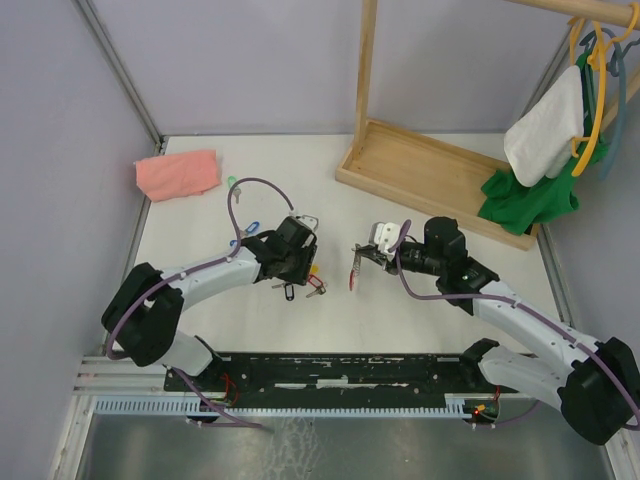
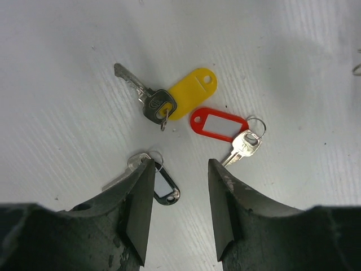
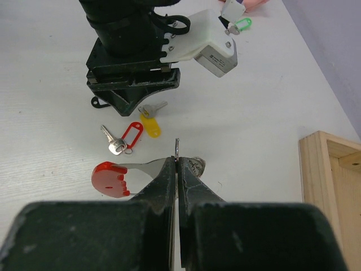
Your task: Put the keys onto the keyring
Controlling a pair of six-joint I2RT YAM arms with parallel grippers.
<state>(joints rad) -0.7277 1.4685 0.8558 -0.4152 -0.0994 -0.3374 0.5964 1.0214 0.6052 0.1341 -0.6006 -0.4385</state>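
My left gripper (image 2: 180,169) is open and hovers low over three keys on the white table: a yellow-tagged key (image 2: 186,100), a red-tagged key (image 2: 220,124) and a black-tagged key (image 2: 165,186) that lies partly under the left finger. My right gripper (image 3: 177,161) is shut on the thin silver loop of the keyring (image 3: 177,148), whose red piece (image 3: 110,179) hangs to its left. In the top view the left gripper (image 1: 295,262) and right gripper (image 1: 360,255) face each other, with the keys (image 1: 305,285) between them. A green-tagged key (image 1: 232,182) and a blue-tagged key (image 1: 250,227) lie further back on the left.
A pink cloth (image 1: 177,174) lies at the back left. A wooden rack base (image 1: 430,170) with an upright post stands at the back right. A green garment (image 1: 530,200) and a white cloth (image 1: 545,125) hang on hangers there. Walls close in on both sides.
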